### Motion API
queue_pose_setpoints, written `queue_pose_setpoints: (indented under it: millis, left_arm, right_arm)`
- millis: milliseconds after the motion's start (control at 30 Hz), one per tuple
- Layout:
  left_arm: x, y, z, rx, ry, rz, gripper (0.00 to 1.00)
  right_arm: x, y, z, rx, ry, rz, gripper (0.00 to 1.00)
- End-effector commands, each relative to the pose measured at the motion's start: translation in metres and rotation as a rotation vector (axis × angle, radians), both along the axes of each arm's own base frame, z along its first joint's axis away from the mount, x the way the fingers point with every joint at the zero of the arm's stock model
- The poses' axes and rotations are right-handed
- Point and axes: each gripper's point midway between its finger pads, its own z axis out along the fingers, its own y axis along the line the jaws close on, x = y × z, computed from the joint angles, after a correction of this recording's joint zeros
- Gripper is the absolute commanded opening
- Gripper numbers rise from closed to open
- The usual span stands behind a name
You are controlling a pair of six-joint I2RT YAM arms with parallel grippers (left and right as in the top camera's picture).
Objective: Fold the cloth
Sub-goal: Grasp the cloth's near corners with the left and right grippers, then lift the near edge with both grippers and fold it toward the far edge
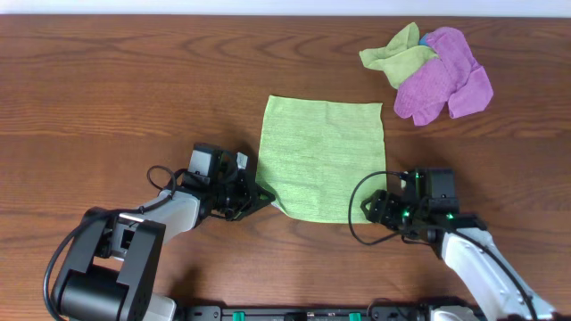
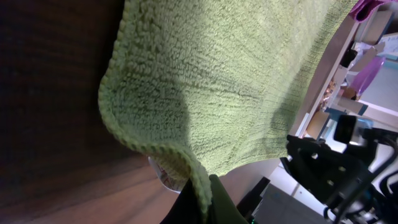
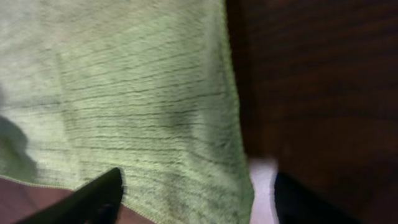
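A green cloth [image 1: 323, 156] lies flat in the middle of the wooden table. My left gripper [image 1: 260, 197] is shut on its near left corner, and the left wrist view shows that corner [image 2: 198, 177] pinched between the fingers and lifted a little. My right gripper [image 1: 376, 207] is open at the near right corner; in the right wrist view its fingers [image 3: 198, 199] straddle the cloth's corner [image 3: 211, 186] and are closing on it.
A pile of crumpled cloths lies at the far right: a yellow-green one [image 1: 395, 55] and a purple one [image 1: 443, 76], with a bit of blue between them. The near table edge runs just behind both arms.
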Motion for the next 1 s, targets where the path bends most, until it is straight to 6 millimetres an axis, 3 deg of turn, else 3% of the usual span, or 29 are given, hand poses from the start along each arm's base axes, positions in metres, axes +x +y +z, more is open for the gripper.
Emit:
queue_pose_setpoints:
  millis: [0,133,233,533,667,800,967]
  left_arm:
    - [-0.002,0.0,-0.002,-0.004,0.012,-0.003,0.06]
    - [-0.001,0.0,-0.002,-0.003,-0.002,-0.012,0.06]
    - [-0.002,-0.002,-0.001,-0.012,-0.013,-0.028,0.06]
    - [-0.011,-0.008,0.008,-0.068,-0.032,-0.093,0.06]
    - [-0.02,-0.009,0.01,-0.095,-0.018,-0.133,0.06]
    - [-0.042,-0.002,0.01,-0.06,0.009,-0.187,0.06]
    - [-0.063,0.008,0.02,-0.004,0.03,-0.216,0.06]
  right_arm:
    - [-0.003,-0.002,-0.007,0.001,0.026,-0.012,0.58]
    - [0.003,-0.005,-0.007,-0.018,0.003,-0.02,0.3]
    - [0.008,-0.005,-0.005,-0.02,-0.018,-0.022,0.01]
    - [-0.003,0.006,-0.005,0.047,0.026,0.007,0.01]
    - [-0.018,0.008,-0.005,0.058,0.08,0.018,0.01]
    - [-0.036,0.008,0.0,0.053,0.118,0.037,0.01]
    - [-0.04,0.012,0.016,0.079,0.078,0.045,0.01]
